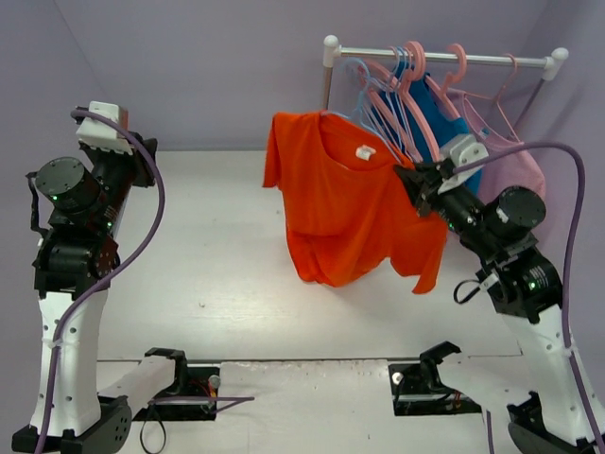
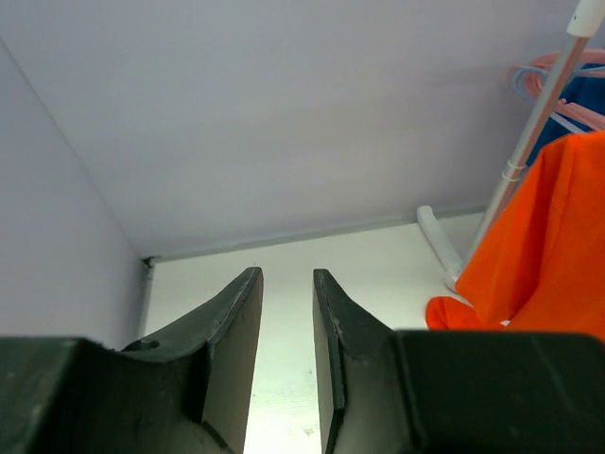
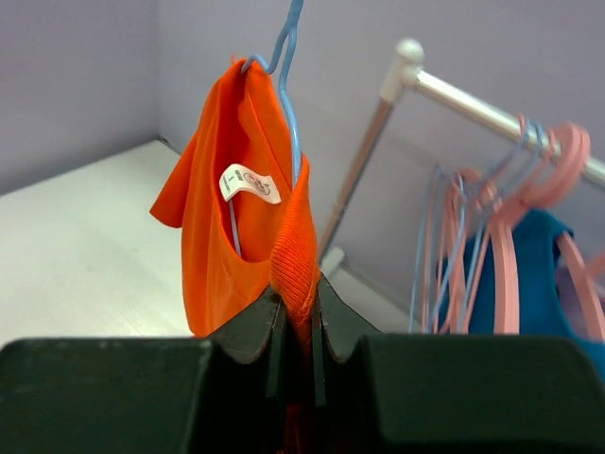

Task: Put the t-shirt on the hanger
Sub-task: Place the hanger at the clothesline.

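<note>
Two fingers of the right gripper point(image 3: 298, 312) were pressed together on the ribbed collar of the t-shirt point(image 1: 350, 208), pinching the cloth at its right shoulder. The left gripper point(image 2: 286, 331) was held high over the far left corner of the table point(image 1: 217, 265), its fingers a little apart with nothing between them.

We saw the t-shirt hanging in the air over the far right part of the table, just in front of the rack point(image 1: 440, 59). The hanger point(image 3: 290, 26) ran up through the neck opening beside the white label point(image 3: 250, 183), and its hook left the top of the wrist view, so we could not tell what it hung from.

We judged the step to be hanging the t-shirt, already on its hanger, on the rack's rail. To do it well, we would keep the pinch on the rib and not on loose cloth. We would bring the hook over the rail before lowering it, and move slowly so the thin wire does not swing or slip out of the neck. The pink hangers point(image 1: 416, 85) were near, so a wide sweep could snag them.

The t-shirt's long axis was close to upright, neck up and hem toward the table. Its shoulder line ran from the rack's left post down toward the right edge, tilted lower at the pinched side
</note>
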`<action>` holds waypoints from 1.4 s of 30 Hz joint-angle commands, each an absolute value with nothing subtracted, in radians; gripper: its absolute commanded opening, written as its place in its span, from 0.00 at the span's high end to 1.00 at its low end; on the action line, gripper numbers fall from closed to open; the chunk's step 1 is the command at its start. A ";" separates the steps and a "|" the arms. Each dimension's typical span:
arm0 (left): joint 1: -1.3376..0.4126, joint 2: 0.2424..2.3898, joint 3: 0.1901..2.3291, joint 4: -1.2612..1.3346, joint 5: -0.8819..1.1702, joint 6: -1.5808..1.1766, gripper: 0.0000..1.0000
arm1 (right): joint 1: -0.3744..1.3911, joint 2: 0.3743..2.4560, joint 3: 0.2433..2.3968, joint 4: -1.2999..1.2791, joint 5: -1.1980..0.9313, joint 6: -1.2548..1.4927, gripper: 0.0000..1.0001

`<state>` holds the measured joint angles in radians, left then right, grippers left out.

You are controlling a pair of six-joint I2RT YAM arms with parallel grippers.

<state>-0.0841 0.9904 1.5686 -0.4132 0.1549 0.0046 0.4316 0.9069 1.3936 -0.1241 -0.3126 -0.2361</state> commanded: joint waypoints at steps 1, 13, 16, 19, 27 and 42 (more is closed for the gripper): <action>-0.091 1.003 1.548 -0.310 0.193 -0.078 0.77 | 0.425 0.829 1.287 -0.058 -0.123 -0.236 1.00; -0.114 1.011 1.465 -0.314 0.226 -0.145 0.77 | 0.425 0.972 1.299 0.010 0.134 -0.288 1.00; -0.117 1.002 1.456 -0.319 0.233 -0.147 0.77 | 0.423 1.045 1.339 0.058 0.155 -0.291 1.00; -0.119 0.989 1.447 -0.334 0.233 -0.144 0.77 | 0.423 1.106 1.377 0.115 0.170 -0.287 1.00; -0.126 0.953 1.420 -0.376 0.217 -0.130 0.77 | 0.397 1.288 1.548 0.199 0.177 -0.298 1.00; -0.128 0.909 1.369 -0.424 0.203 -0.150 0.77 | 0.353 1.431 1.503 0.273 0.051 -0.211 1.00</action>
<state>-0.1234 0.9208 1.3595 -0.4533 0.2081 -0.1275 0.3572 1.4510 1.5226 0.1170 0.0984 -0.2565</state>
